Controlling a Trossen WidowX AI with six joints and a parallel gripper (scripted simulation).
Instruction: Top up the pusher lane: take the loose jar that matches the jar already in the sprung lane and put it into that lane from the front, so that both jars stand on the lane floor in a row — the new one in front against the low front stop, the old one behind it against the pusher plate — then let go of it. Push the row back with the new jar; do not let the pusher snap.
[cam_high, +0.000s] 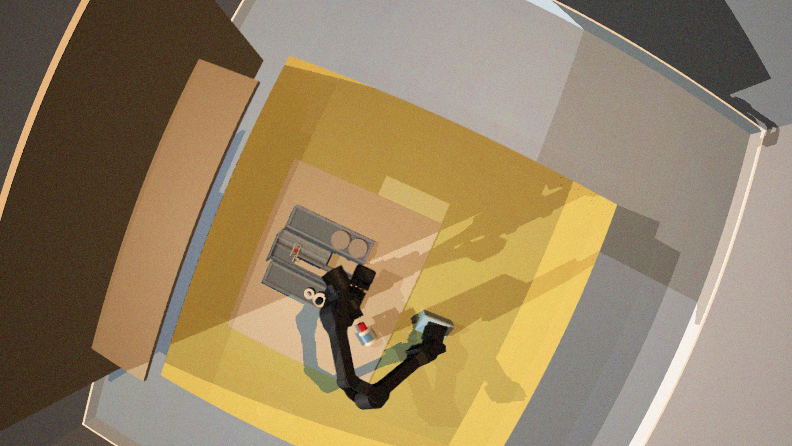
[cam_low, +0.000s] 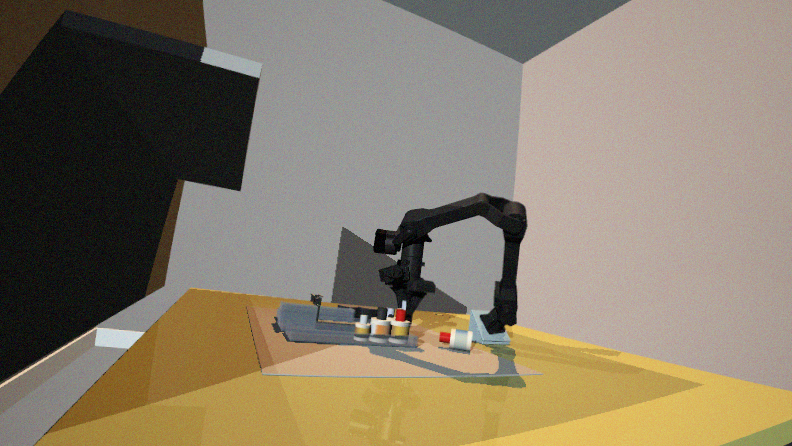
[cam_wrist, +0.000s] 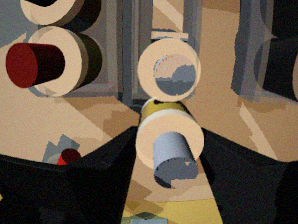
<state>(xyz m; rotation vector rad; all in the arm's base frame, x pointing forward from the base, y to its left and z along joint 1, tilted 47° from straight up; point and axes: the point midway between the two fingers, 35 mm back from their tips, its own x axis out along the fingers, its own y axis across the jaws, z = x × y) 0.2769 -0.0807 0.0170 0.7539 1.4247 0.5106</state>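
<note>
My gripper (cam_low: 408, 311) (cam_wrist: 166, 132) is shut on a jar (cam_wrist: 170, 127) with a grey-blue cap, white shoulder and yellow band. The held jar is at the front end of the sprung lane (cam_wrist: 129, 60), close in front of the lane jar (cam_wrist: 147, 70); whether they touch is unclear. The lane jar has a pale shoulder and grey-blue cap, with the pusher plate (cam_wrist: 176, 36) behind it. The arm hides both jars in the top view. The held jar's base and the low front stop are hidden, so its height above the floor cannot be told.
A neighbouring lane holds a red-capped jar (cam_low: 400, 330) (cam_wrist: 67, 62), a black-capped jar (cam_low: 380, 329) and a smaller jar (cam_low: 362, 329). The opposite lane holds two wide round jars (cam_high: 340, 239) (cam_high: 358, 248). A loose red-capped jar (cam_high: 364, 334) (cam_low: 461, 339) lies on its side near the arm.
</note>
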